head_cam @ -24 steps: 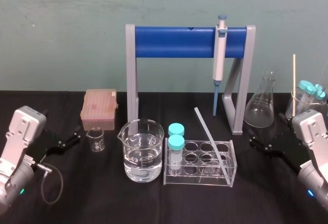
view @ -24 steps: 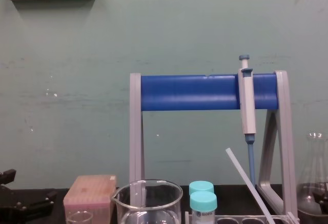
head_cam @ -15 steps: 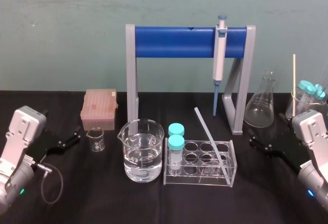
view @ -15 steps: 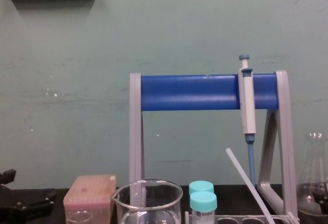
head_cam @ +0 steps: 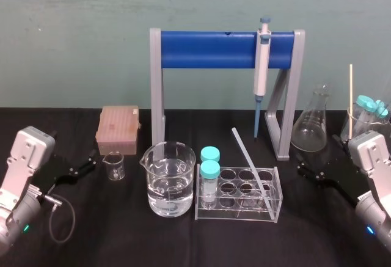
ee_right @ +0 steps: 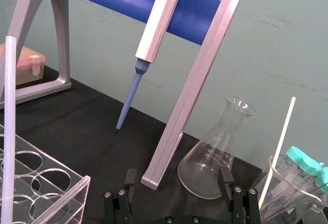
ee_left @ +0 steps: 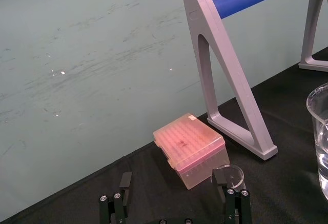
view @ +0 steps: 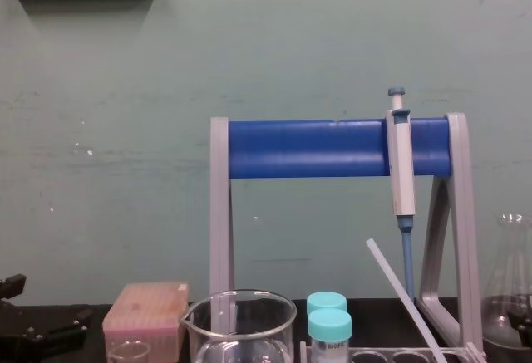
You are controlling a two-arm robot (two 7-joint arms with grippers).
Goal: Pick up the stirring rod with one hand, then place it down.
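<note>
The stirring rod (head_cam: 250, 164) is seen leaning in a clear tube rack (head_cam: 239, 213) at the middle of the black table (head_cam: 183, 242), its lower end set in a hole at the rack's front right and its upper end tilted back and to the left; it is touched by neither gripper. Two teal-capped tubes (head_cam: 210, 168) are stood in the rack's left holes, and a large beaker (head_cam: 167, 181) partly filled with clear liquid is placed just beside the rack on the left. Behind these a grey stand with a blue bar (head_cam: 208, 49) is set, and a white-and-blue pipette (head_cam: 261, 71) is hung from it. A small empty beaker (head_cam: 113, 165) and a pink tip box (head_cam: 118, 123) are found further left, a conical flask (head_cam: 310, 123) further right. The left gripper (ee_left: 173, 193) is held low at the table's left side, facing the tip box, with its fingers spread wide on nothing. The right gripper (ee_right: 177, 185) is held low at the right side, near the flask, its fingers likewise spread and empty, well apart from the rod.
</note>
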